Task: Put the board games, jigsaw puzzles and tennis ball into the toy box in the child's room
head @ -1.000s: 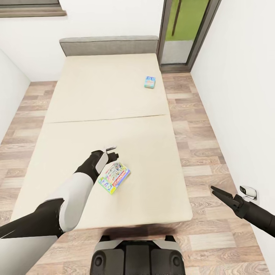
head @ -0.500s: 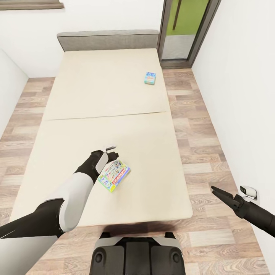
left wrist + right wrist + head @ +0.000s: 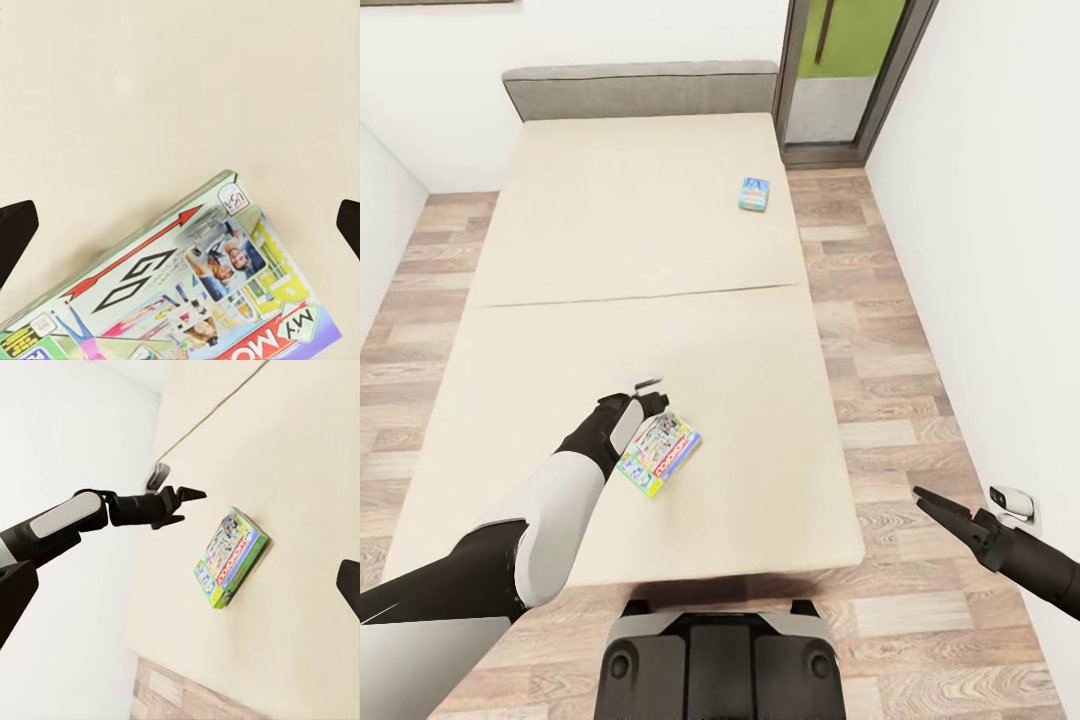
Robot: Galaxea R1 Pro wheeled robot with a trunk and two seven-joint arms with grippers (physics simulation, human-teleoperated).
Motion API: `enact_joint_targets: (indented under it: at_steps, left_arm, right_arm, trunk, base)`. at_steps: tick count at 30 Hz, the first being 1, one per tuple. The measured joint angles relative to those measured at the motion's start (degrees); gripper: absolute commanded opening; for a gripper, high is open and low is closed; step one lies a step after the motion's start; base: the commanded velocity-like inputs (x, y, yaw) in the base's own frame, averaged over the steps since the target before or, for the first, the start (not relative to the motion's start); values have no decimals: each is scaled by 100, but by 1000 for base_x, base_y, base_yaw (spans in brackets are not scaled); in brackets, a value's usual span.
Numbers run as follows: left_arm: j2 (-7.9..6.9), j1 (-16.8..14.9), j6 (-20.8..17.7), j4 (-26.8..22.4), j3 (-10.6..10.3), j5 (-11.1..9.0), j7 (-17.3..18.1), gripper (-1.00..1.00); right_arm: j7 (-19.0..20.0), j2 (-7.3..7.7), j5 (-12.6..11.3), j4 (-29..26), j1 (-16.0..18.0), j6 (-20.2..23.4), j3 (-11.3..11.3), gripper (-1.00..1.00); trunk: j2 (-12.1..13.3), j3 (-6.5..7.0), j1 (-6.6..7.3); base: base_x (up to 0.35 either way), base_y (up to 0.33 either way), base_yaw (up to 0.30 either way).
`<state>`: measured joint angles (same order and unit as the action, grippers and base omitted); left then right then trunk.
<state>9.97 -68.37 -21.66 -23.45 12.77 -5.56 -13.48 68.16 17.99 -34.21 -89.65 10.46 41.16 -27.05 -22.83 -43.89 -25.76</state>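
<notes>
Step in hand: picking the near board game [image 3: 658, 454], lying flat toward the bed's [image 3: 540, 290] foot edge. Left gripper [image 3: 651, 401] hovers over it, fingers spread. Next I lower and straddle the box.

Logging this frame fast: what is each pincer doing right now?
Left pincer: open, empty, above the Monopoly board game on the bed.
Right pincer: open, empty, over the floor beside the bed.
</notes>
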Motion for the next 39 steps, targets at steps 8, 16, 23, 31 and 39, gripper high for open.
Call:
enact_joint_targets:
  at_steps: [8, 16, 23, 31, 39]
  left_arm:
    - [0, 0, 162, 0, -5, 0, 0, 100]
    - [0, 0, 183, 0, -7, 0, 7, 100]
    - [0, 0, 187, -31, -83, 0, 9, 100]
    - [0, 0, 254, -51, -328, 0, 1, 100]
    - [0, 0, 273, -124, -383, 0, -1, 100]
  right_arm:
    - [6, 1, -1, 3, 0, 0, -8, 100]
    - [9, 1, -1, 5, 2, 0, -9, 100]
    - [10, 1, -4, 8, 2, 0, -15, 100]
    - [10, 1, -7, 8, 0, 0, -17, 100]
    - [17, 1, -9, 9, 0, 0, -18, 100]
  trunk:
    - [0, -76, 0]
    - [0, -151, 0]
    - [0, -218, 0]
    - [0, -294, 0]
    - [0, -369, 0]
  base:
    - [0, 0, 0]
    - [0, 0, 0]
    - [0, 0, 0]
    - [0, 0, 0]
    - [0, 0, 0]
